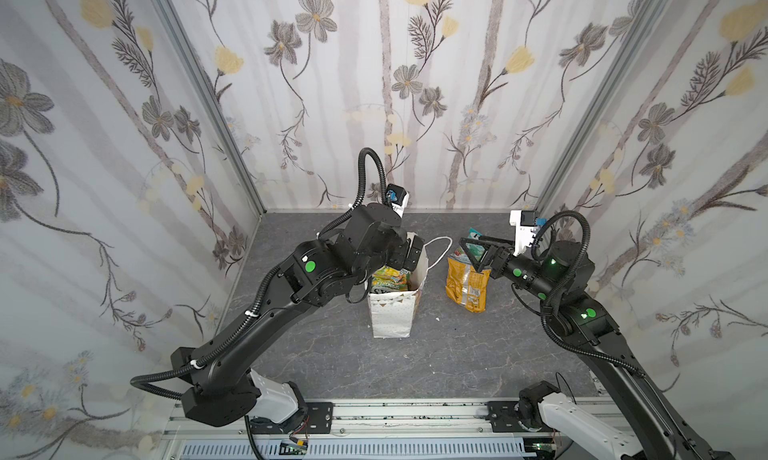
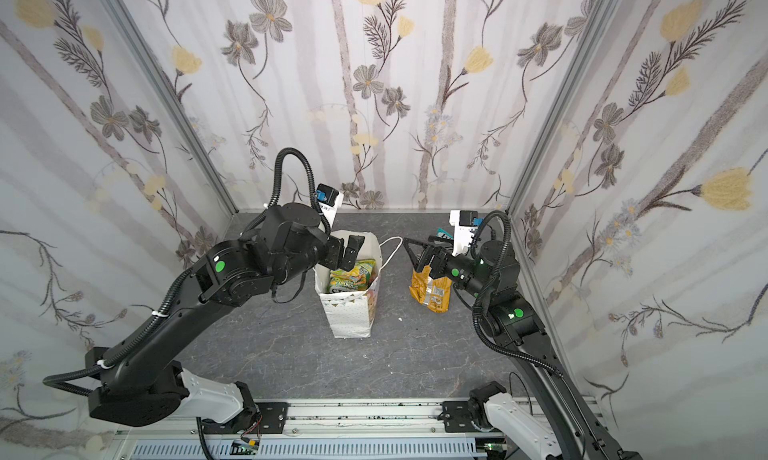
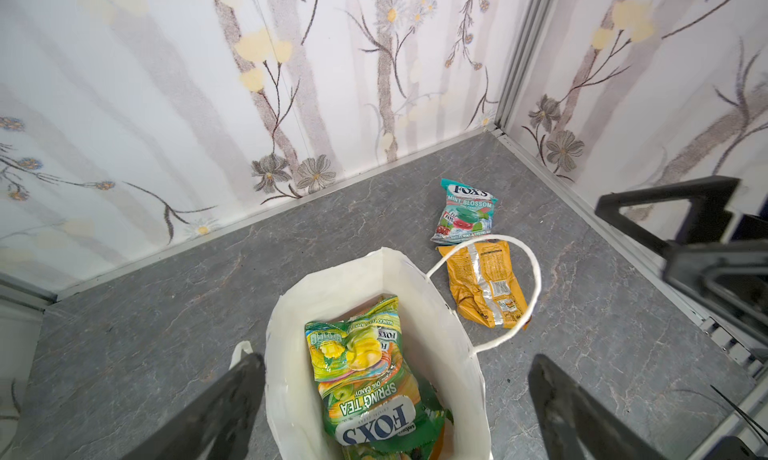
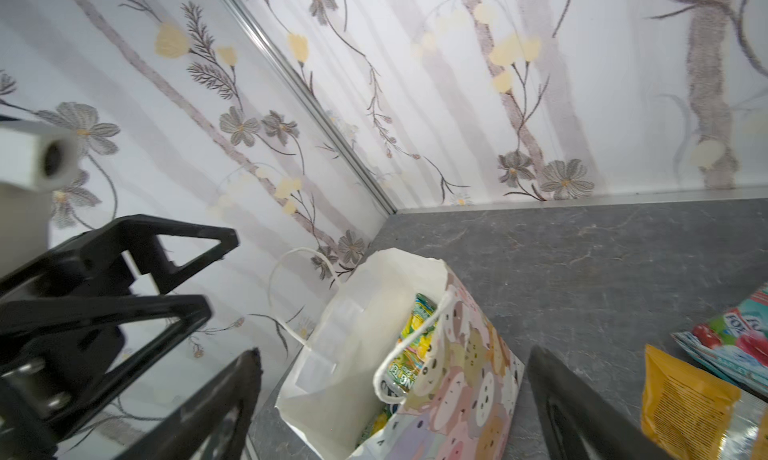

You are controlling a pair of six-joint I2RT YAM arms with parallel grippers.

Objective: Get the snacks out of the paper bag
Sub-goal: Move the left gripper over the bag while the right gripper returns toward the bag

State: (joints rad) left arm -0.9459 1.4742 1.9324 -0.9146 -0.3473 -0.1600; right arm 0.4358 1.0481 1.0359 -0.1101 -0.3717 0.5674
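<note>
Grey marbled worktop [image 1: 332, 366], walled on three sides by floral wallpaper panels [image 1: 374, 84]; white paper bag [image 1: 390, 316] stands upright near the middle in both top views, mouth open, dots and triangle bunting on its near face; right wrist view shows the side panel [image 4: 461, 375] printed with pastel cartoon faces; one cord handle [image 3: 536, 279] loops out over the rim on the side toward the right arm. Inside the bag, uppermost, a green-yellow FOX'S Spring Tea packet [image 3: 361, 375], crinkled, label legible; an orange edge shows beneath it, more foil lower down, kind not readable. Two snacks lie out on the worktop, to the right of the bag in both top views: yellow-orange chip bag [image 1: 465, 287], back side up with a silver seam, just beside the bag; teal FOX'S Mint Blossom packet [image 3: 463, 212] farther back, its near edge meeting or overlapping the chip bag, cannot tell which. Left pincer [image 2: 348, 249] hangs over the bag's mouth, jaws spread wide, nothing between them; in the left wrist view its fingers [image 3: 216, 408] sit one on either side of the opening. Right pincer [image 1: 471, 256] hovers above the chip bag and the Mint Blossom packet, jaws likewise fully apart, empty; in a top view it hides most of the teal packet.
</note>
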